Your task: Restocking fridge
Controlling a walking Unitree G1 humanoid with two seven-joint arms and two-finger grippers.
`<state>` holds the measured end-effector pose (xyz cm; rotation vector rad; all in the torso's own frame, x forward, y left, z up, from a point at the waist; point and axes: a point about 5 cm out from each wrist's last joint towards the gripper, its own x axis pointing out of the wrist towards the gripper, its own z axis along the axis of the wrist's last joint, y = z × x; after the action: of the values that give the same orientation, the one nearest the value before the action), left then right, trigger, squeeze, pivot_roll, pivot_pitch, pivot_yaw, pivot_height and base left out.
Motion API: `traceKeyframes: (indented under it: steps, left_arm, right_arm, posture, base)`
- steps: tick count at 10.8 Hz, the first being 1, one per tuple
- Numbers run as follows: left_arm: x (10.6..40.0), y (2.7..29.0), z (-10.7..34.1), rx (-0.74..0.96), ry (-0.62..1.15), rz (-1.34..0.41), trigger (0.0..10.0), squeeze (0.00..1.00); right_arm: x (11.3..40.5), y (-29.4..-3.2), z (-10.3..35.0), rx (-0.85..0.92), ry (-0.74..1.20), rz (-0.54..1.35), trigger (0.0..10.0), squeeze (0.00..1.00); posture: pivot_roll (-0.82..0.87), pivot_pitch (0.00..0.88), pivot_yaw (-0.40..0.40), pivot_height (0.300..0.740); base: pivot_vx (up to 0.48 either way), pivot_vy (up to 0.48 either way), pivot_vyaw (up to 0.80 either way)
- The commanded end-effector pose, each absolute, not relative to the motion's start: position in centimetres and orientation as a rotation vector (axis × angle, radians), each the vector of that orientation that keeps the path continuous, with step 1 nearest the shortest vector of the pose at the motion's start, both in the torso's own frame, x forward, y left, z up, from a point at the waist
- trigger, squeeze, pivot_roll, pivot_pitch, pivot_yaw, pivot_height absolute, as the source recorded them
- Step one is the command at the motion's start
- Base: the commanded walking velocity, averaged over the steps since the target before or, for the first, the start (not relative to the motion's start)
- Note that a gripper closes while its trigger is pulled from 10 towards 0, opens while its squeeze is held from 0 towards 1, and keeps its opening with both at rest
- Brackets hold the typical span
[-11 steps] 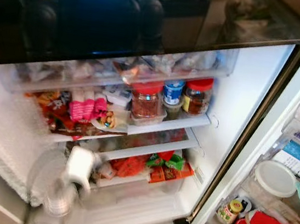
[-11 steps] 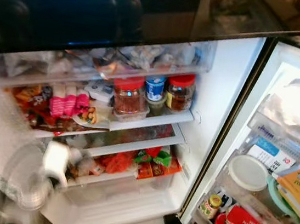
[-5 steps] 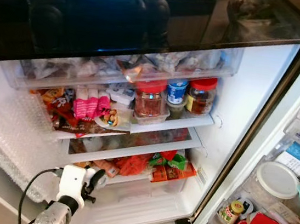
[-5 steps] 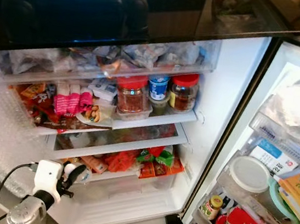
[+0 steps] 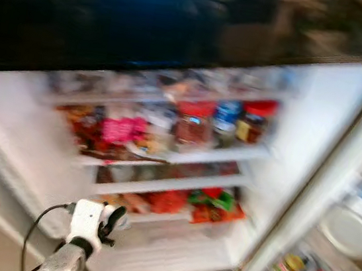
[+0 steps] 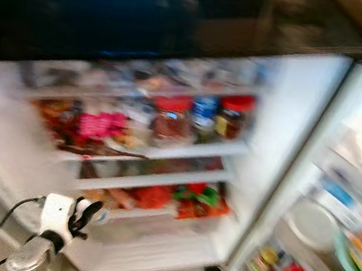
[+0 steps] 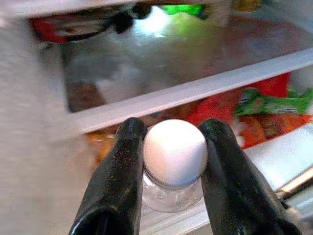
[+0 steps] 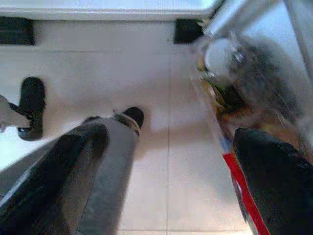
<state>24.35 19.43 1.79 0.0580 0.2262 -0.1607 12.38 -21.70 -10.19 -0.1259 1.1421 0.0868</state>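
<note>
**Left gripper clamps a white-capped bottle before the open fridge**

In the left eye view, blurred all over, the open fridge (image 5: 285,156) takes up the centre of the frame beneath a dark glossy panel. Three jars (image 5: 226,121) with red and blue lids stand in a row on a shelf at upper centre, a pink packet (image 5: 120,129) lies to their left, and red and green packets (image 5: 208,206) sit on the shelf below. The left gripper (image 5: 111,218) appears at the lower left of the frame, on a white wrist with a black cable, in front of the fridge's lowest part.

In the right eye view the same scene repeats; the door shelves (image 6: 329,228) at the right edge hold a round white lid and red packaging (too smeared to read).

In the left wrist view the two black fingers (image 7: 120,181) are clenched on either side of a clear bottle (image 7: 173,196), its white cap (image 7: 175,152) touching both. Behind it lie a white shelf edge and the red and green packets.

In the right wrist view the right gripper (image 8: 166,181) hangs released, fingers wide apart, over the pale tiled floor (image 8: 161,88), with the fridge door's lower contents at the upper right.
</note>
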Motion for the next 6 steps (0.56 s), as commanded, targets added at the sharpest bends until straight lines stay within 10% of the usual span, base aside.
traceKeyframes:
  steps: [1, 6]
  left_arm:
    - [24.65, 19.51, 2.14, 0.054, 0.221, -0.169, 10.0, 0.00]
    - [24.62, 19.50, 2.30, 0.050, 0.233, -0.198, 10.0, 0.00]
  right_arm:
    - [12.21, -21.51, -10.29, -0.112, 1.150, 0.090, 10.0, 0.00]
    - [12.18, -21.29, -10.33, -0.091, 1.146, 0.085, 10.0, 0.00]
  posture:
    - [-0.01, 0.000, 0.031, 0.740]
    - [0.00, 0.000, 0.038, 0.740]
  base:
    - [0.292, 0.000, 0.00]
    - [0.232, 0.000, 0.00]
